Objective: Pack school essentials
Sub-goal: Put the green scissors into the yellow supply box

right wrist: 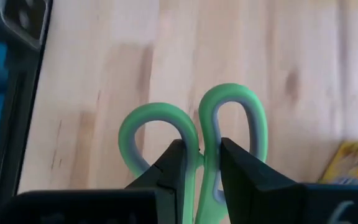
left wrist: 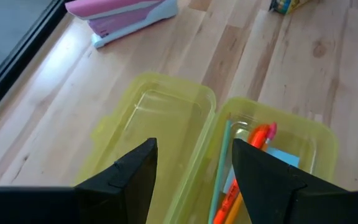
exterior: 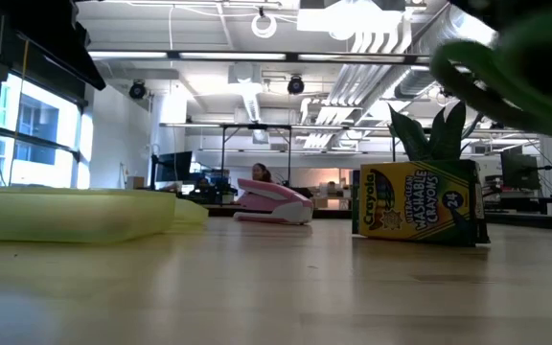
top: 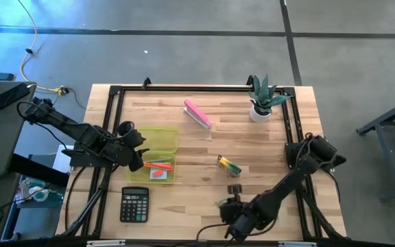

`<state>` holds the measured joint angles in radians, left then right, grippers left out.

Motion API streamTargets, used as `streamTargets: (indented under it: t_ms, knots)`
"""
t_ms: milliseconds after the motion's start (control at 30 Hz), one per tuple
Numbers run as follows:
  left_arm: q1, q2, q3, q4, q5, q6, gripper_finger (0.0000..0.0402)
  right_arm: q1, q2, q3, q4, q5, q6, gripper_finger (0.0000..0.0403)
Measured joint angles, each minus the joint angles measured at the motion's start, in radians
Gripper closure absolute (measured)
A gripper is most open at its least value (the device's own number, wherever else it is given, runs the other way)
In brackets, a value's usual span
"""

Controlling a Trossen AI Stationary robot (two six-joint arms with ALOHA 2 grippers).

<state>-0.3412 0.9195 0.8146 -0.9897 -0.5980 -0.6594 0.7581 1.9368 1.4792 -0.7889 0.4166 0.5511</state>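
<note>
Grey concrete floor [top: 204,48] with dark seam lines surrounds the light wood surface [top: 252,147]. Open office behind: exposed white ceiling ducts [exterior: 372,57], strip lights, hanging lamps, tall windows [exterior: 27,134] on one side, distant desks with monitors [exterior: 172,168].

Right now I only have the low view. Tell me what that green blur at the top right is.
Observer: Those are green-handled scissors, gripped in the right pincer and lifted off the table.
Operator: Report what's in the yellow case.
Observer: The case lies open; an orange marker and a blue note pad lie in one half.
Operator: Give me the left pincer.
Observer: The left pincer hangs open over the case, holding nothing.
</note>
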Motion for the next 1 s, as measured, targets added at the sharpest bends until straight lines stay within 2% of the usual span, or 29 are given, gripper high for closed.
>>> streamTargets:
  t_ms: [300, 600, 833, 1000]
  knots:
    - [0.0, 0.0, 0.0, 0.0, 0.087, 0.023, 0.0206, -0.066, -0.001, 0.124, 0.079, 0.089, -0.175, 0.0345]
    - [0.0, 0.0, 0.0, -0.058, 0.118, 0.055, 0.0206, -0.194, -0.002, 0.178, 0.3, 0.045, -0.374, 0.0345]
    - [-0.005, 0.0, 0.0, -0.241, 0.224, -0.108, 0.0206, -0.279, -0.002, 0.229, 0.306, 0.037, -0.493, 0.0345]
    - [-0.029, -0.001, -0.021, -0.319, 0.264, -0.272, 0.0206, -0.326, -0.002, 0.288, 0.241, 0.019, -0.559, 0.0345]
